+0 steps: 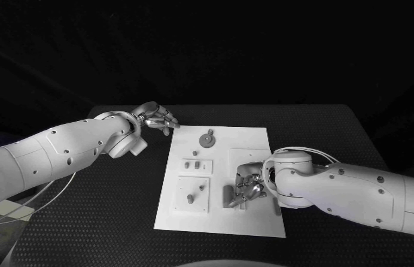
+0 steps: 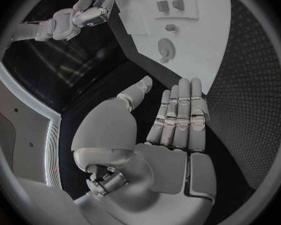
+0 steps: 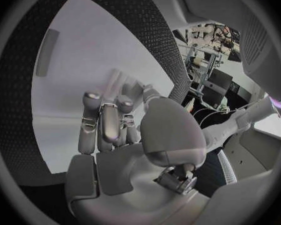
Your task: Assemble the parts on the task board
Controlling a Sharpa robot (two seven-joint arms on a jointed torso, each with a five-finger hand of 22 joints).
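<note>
While the head view sets the white task board (image 1: 250, 136) mid-table, the left wrist view shows the left hand (image 2: 172, 120) flat, fingers straight and empty, beside the board's far corner. The right hand (image 1: 248, 189) curls over the near right area; what it holds I cannot tell. A round grey part (image 1: 207, 139) lies near the far edge.

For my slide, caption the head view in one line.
Left hand hovers open at the task board's far corner while right hand works at a grey part on its near side.
</note>
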